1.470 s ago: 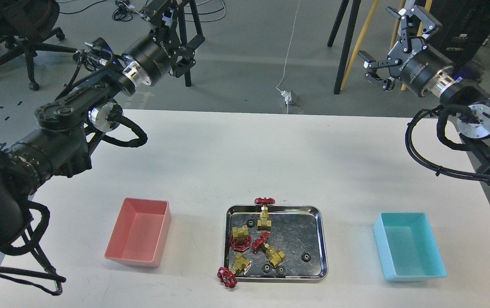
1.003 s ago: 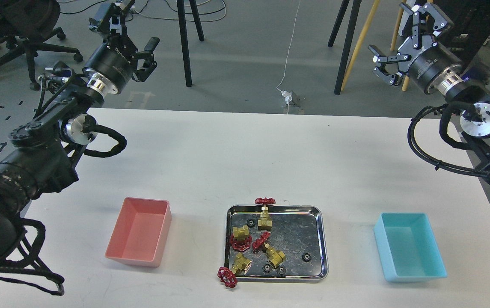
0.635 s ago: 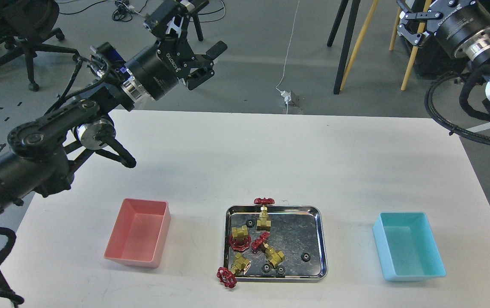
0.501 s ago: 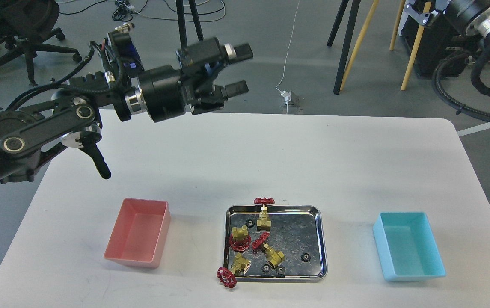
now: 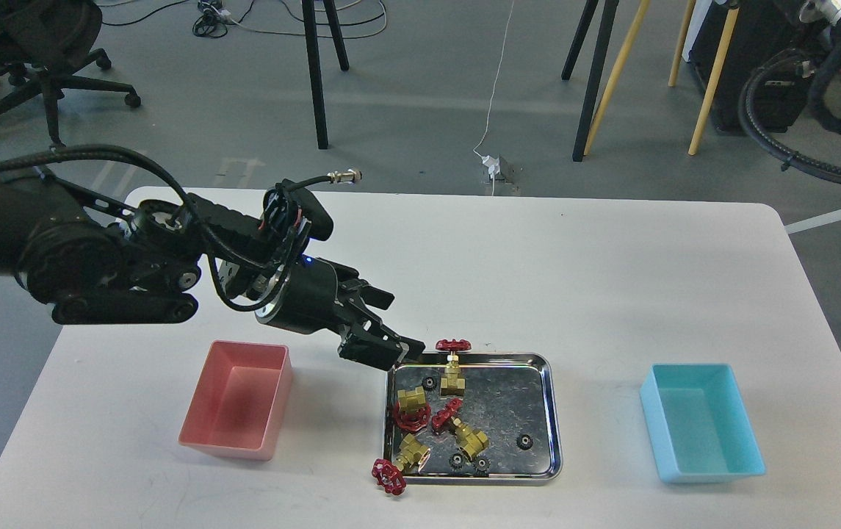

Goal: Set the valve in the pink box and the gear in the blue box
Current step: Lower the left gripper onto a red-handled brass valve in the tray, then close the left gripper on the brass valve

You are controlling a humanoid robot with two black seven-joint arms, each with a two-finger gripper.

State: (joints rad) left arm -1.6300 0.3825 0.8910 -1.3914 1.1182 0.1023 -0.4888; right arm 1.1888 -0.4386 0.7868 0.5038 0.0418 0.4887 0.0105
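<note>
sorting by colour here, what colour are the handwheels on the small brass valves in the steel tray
Dark red, on brass-yellow bodies; clearest in the head view, e.g. the round spoked handwheel at the shiny steel tray's far rim.

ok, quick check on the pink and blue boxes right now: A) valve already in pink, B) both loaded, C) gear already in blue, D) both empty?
D: the pink box and the blue box show only bare floors; every valve and gear is still in or at the steel tray.
</note>
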